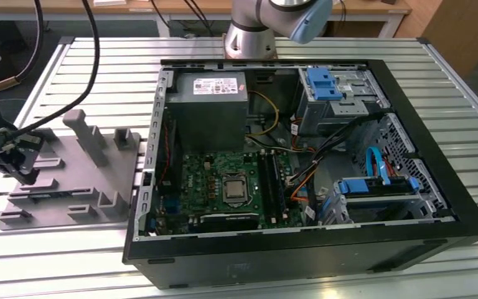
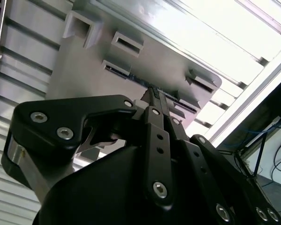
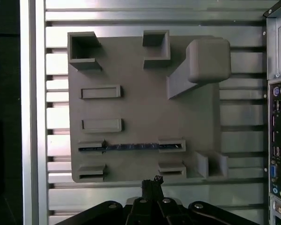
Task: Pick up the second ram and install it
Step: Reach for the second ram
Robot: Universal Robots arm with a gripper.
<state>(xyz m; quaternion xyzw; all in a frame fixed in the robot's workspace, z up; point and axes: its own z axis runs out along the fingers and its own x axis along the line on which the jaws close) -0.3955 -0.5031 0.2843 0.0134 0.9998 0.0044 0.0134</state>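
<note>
The second ram (image 3: 131, 146) is a thin dark strip standing on edge in the grey plastic tray (image 3: 145, 108), held between two slotted holders. It also appears as a dark line (image 2: 136, 79) just beyond the fingertips in the second wrist view. My gripper (image 3: 152, 180) hangs above the tray's edge, a little short of the ram and not touching it. Its fingers (image 2: 155, 105) are shut together with nothing between them. In the exterior view the gripper (image 1: 19, 167) is over the tray (image 1: 81, 187) at the exterior view's left.
An open computer case (image 1: 438, 237) lies on the slatted metal table (image 1: 98, 62) to the exterior view's right of the tray. Inside it are a green board (image 1: 201, 180) with long black sockets (image 1: 272, 180), cables, and blue drive brackets. Tall ribs (image 1: 85, 134) rise from the tray.
</note>
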